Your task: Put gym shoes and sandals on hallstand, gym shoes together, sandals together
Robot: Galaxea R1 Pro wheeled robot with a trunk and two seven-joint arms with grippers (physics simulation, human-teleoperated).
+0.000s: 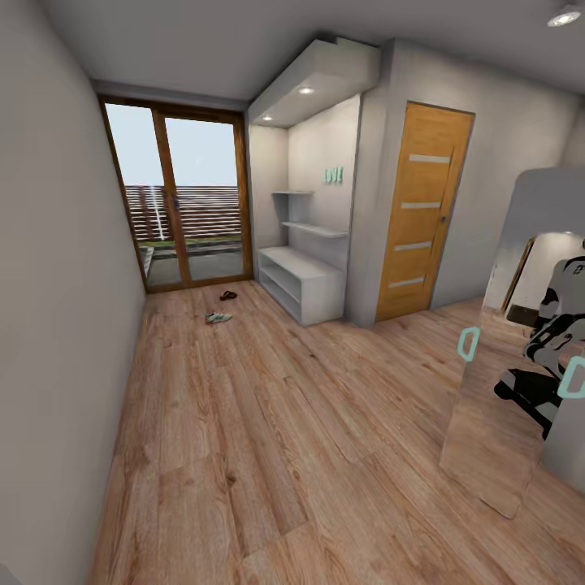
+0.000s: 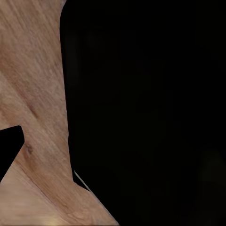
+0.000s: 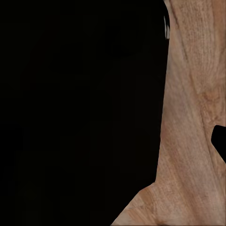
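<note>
Far down the corridor, the two gym shoes (image 1: 218, 317) lie together on the wood-plank corridor floor (image 1: 268, 439), small and pale with green and red touches. Just beyond them, nearer the glass door, lie the two sandals (image 1: 228, 295) as a dark pair. The white hallstand (image 1: 302, 286) stands against the right wall in an alcove, right of the shoes, with a flat top and open shelves. Both wrist views show floor planks beside a large black shape. A small dark wedge (image 2: 8, 149) (image 3: 220, 141) at each picture's edge may be a finger. No shoe is near either arm.
A glass door with a wooden frame (image 1: 180, 203) closes the corridor's far end. Floating wall shelves (image 1: 313, 227) hang above the hallstand. A wooden door (image 1: 422, 211) is on the right. A leaning mirror (image 1: 520, 349) at the near right reflects the robot. A grey wall runs along the left.
</note>
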